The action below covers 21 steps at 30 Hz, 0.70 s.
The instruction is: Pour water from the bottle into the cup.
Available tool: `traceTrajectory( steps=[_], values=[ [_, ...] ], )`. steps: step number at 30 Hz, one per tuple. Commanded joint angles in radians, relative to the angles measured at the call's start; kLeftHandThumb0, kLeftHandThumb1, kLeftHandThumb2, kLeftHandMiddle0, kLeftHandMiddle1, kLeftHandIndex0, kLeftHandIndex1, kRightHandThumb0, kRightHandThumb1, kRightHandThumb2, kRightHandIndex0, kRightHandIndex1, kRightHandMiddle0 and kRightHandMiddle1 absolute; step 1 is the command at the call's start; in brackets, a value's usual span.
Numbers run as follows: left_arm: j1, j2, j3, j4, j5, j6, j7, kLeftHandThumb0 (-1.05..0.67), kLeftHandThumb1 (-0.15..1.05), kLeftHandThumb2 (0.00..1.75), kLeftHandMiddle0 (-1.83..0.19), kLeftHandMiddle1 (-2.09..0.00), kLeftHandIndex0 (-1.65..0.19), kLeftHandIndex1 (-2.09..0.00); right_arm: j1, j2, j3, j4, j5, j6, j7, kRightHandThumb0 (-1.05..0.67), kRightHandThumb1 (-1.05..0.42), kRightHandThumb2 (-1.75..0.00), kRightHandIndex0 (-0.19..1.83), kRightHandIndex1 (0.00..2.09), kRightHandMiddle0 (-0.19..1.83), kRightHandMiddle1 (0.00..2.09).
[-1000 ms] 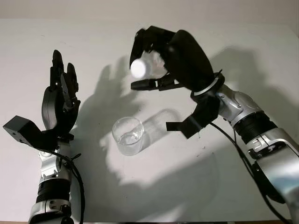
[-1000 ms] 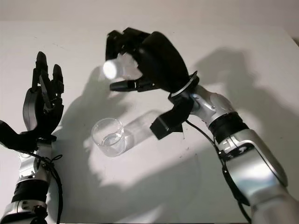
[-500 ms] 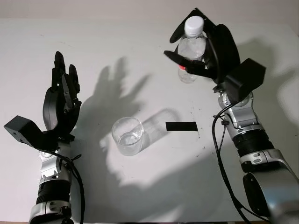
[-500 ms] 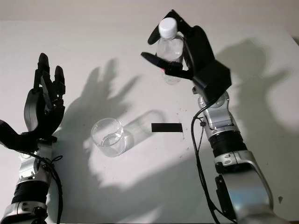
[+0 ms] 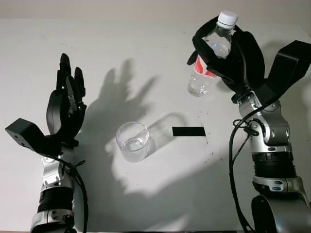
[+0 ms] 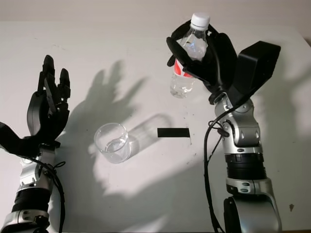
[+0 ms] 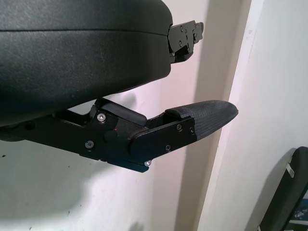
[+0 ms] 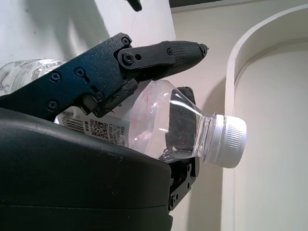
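The robot's right hand (image 5: 232,58) has its black fingers wrapped around a clear plastic water bottle with a red label and white cap (image 5: 210,56), held up off the white table (image 5: 160,194), well apart from the clear glass cup (image 5: 132,141). The left hand (image 5: 65,109) is open, left of the cup. Big risk: the cap looks screwed on, so tipping probably pours nothing.

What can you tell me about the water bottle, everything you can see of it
The bottle is clear plastic with a white screw cap still on and a red-and-white label printed with a QR code. The right hand grips it around the middle, fingers wrapped over the label. It is held above the table, nearly upright, cap tilted up and away from the robot, off to the side of the cup.
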Motion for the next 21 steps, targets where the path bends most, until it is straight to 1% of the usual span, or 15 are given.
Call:
traceTrajectory(
  steps=[1,7,10,13,17,21],
  values=[
    [0.018,0.009,0.000,-0.018,0.006,0.002,0.000,-0.69,1.05,0.74,0.19,0.00,0.19,0.00,0.022,0.005,-0.007,-0.057,0.004,0.027,0.004,-0.35,-1.05,-0.53,1.30,2.09,1.10,2.09],
    [0.025,0.006,0.000,-0.029,0.005,0.011,0.005,-0.69,1.05,0.74,0.19,0.00,0.19,0.00,0.076,0.017,0.016,-0.109,-0.020,0.042,0.035,-0.37,-1.05,-0.56,1.29,2.09,1.04,2.09],
    [0.026,0.006,0.000,-0.029,0.010,0.006,0.009,-0.69,1.05,0.73,0.19,0.00,0.19,0.00,0.108,0.035,0.032,-0.123,-0.046,0.022,0.030,-0.37,-1.05,-0.56,1.30,2.09,1.02,2.09],
    [0.027,0.005,0.002,-0.029,0.005,0.006,0.004,-0.69,1.05,0.73,0.19,0.00,0.19,0.00,0.146,0.050,0.053,-0.114,-0.095,-0.039,0.031,-0.39,-1.05,-0.54,1.30,2.09,1.00,2.09],
    [0.031,0.003,0.002,-0.036,0.005,0.007,0.008,-0.70,1.05,0.73,0.19,0.00,0.19,0.00,0.187,0.067,0.080,-0.093,-0.171,-0.143,0.025,-0.37,-1.05,-0.55,1.30,2.09,0.96,2.09],
    [0.032,0.004,0.005,-0.035,0.001,0.007,0.007,-0.70,1.05,0.72,0.19,0.00,0.19,0.00,0.212,0.090,0.074,-0.075,-0.152,-0.182,0.055,-0.37,-1.05,-0.58,1.29,2.09,0.91,2.09]
  ],
)
